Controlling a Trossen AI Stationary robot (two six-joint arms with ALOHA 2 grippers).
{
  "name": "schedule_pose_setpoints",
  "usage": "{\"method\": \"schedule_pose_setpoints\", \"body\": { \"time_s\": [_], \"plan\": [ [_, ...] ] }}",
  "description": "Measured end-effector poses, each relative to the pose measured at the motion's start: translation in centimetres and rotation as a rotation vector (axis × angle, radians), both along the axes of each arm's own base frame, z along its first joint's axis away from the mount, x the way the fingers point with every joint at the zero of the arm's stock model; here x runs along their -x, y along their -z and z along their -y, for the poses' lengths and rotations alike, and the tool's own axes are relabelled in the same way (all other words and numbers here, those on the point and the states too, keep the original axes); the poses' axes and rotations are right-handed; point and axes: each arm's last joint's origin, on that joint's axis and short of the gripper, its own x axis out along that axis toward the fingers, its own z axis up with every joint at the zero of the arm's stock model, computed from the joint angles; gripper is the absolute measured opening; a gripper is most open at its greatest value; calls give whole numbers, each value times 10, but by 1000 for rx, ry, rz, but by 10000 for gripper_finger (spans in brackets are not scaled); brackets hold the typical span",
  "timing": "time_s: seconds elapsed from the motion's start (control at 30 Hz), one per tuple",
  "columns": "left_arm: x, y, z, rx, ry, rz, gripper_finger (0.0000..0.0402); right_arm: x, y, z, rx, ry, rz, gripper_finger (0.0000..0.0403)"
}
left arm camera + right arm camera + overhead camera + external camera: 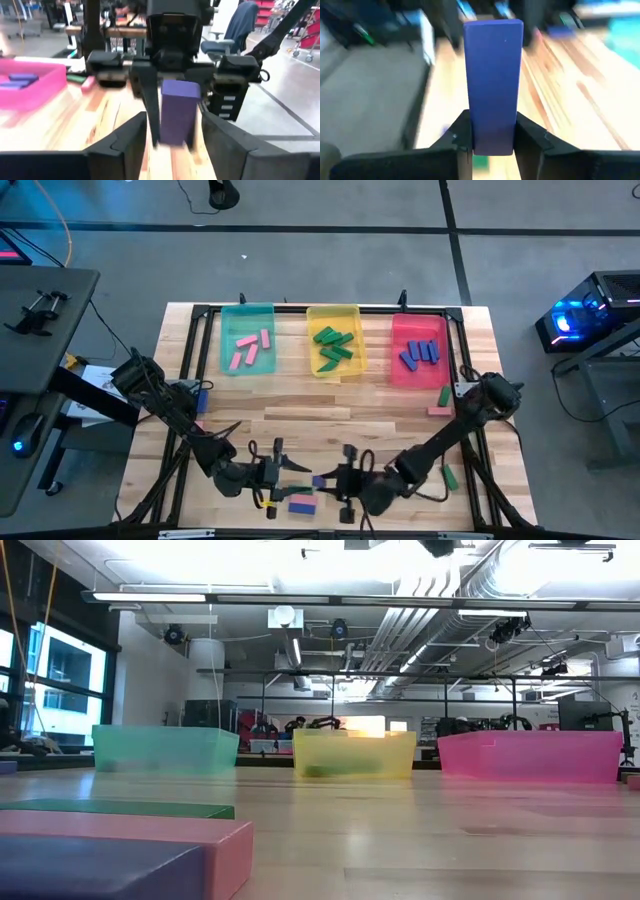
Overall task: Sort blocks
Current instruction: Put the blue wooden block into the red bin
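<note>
Right gripper [492, 145]: I see jaws clamped on upright blue block [493, 80].
Left gripper [172, 145]: jaws parted around it, not touching.

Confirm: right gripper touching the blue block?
Touching. Right wrist view shows the right gripper pressed against both sides of the upright blue block.

We see a robotics lab: exposed ceiling ducts [470, 580], strip lights [300, 600], a grey floor [320, 260], a lit computer tower [585, 315] and more robot rigs [470, 725] beyond the counter [330, 415]
</note>
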Motion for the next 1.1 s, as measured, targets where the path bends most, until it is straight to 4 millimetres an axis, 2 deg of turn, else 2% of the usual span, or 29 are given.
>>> {"method": "schedule_pose_setpoints", "body": {
  "time_s": [0.1, 0.27, 0.37, 0.43, 0.57, 0.67, 0.77, 0.93, 1.03, 1.1],
  "plan": [
    [1, 5, -1, 22, -10, -45, 187, 24, 3, 1, 20, 101, -136, 74],
    [2, 10, -1, 86, -29, -90, 191, 79, 0, 10, 48, 331, -327, 74],
    [2, 10, -1, 90, -30, -92, 191, 113, -9, 26, 86, 488, -419, 74],
    [2, 10, -2, 89, -37, -90, 192, 128, -20, 45, 129, 591, -491, 74],
    [2, 10, -3, 79, -79, -79, 192, 140, -41, 98, 198, 741, -619, 74],
    [2, 10, -3, 68, -92, -75, 192, 142, -49, 150, 172, 777, -713, 74],
    [2, 10, -3, 68, -94, -74, 192, 147, -48, 207, 84, 809, -800, 74],
    [2, 10, -3, 77, -96, -75, 192, 167, -32, 297, -228, 824, -864, 74],
    [2, 10, -3, 80, -96, -75, 193, 181, -13, 336, -419, 818, -845, 74],
    [2, 10, -3, 95, -99, -75, 193, 189, 2, 354, -502, 805, -836, 74]
  ]
}}
